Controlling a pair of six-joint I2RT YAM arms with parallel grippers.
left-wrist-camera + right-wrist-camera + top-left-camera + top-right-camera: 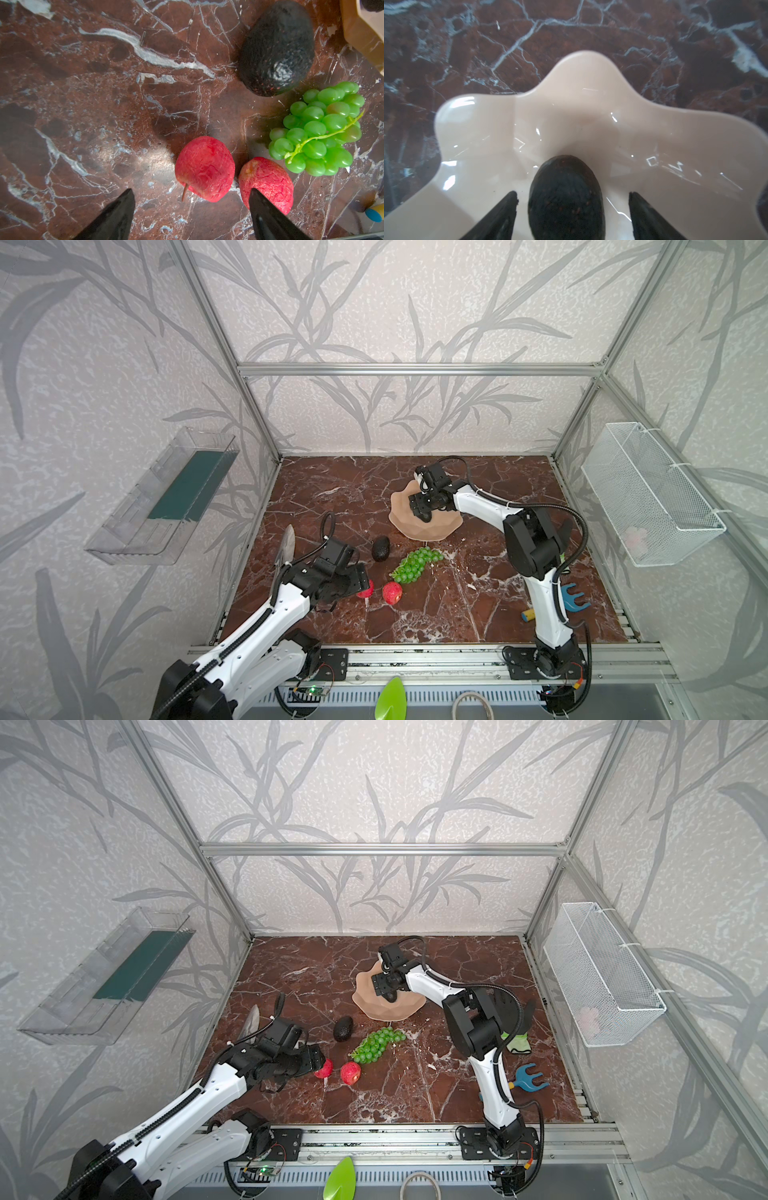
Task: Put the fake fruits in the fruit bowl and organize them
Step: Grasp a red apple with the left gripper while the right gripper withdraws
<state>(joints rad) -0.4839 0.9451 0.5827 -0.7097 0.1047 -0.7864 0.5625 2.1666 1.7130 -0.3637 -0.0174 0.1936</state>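
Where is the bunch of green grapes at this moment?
In both top views the grapes lie on the table near its middle, right of the loose avocado, between the bowl behind and an apple in front.

both arms are the same make: white moulded shells between chunky black joint housings. the left arm [286,605] has small dark screws dotted along its white shell, and a black ribbed cable [232,641] runs its length, cinched with white zip ties [286,563]. the right arm [544,605] has a similar ribbed hose [584,526] arching off its black elbow block. a black boxy camera [338,553] caps each wrist. each arm bolts to a black base plate [334,664] with screws at the corners. the fingers [116,218] are glossy black and taper to points.
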